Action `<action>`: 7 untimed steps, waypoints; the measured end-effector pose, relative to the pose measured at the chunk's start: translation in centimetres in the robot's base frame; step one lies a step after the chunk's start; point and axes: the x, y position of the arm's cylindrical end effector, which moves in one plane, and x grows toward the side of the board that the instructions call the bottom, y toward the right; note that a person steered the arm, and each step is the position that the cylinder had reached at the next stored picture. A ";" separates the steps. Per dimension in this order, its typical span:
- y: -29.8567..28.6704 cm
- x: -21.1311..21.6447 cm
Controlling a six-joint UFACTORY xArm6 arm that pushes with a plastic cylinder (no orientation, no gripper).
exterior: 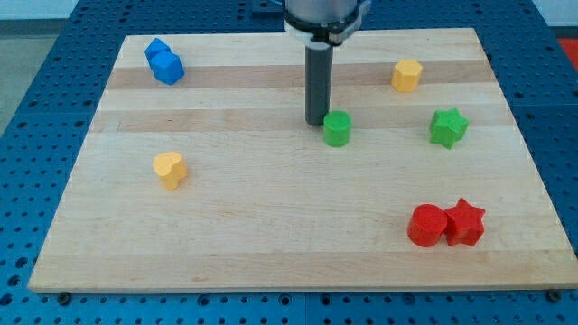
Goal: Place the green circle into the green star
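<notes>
I see the green circle (pixel 337 128) standing upright on its flat base near the middle of the wooden board (pixel 271 235), a little toward the view's top; being round, it shows no long axis and no facing direction that I can make out. The green star (pixel 448 127) sits to the view's right of it at about the same height in the view, well apart, with one point aimed toward the view's top. My rod comes straight down from the mount at the view's top edge, vertical with no visible lean, and my tip (pixel 317 123) rests just at the circle's left side, touching it or very nearly; I cannot tell which. The tool is a bare rod with nothing on it and nothing held. So tip, circle and star lie roughly in one line across the view, left to right. Elsewhere, a blue cube and a smaller pointed blue block (pixel 164 62) lie touching near the top-left corner, a yellow block (pixel 407 75) sits above the star, a yellow heart (pixel 170 169) lies at the left, and a red circle (pixel 426 225) touches a red star (pixel 465 222) at the lower right.
</notes>
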 end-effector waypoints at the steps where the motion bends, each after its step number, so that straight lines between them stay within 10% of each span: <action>1: 0.0 1.3; 7: -4.0 5.6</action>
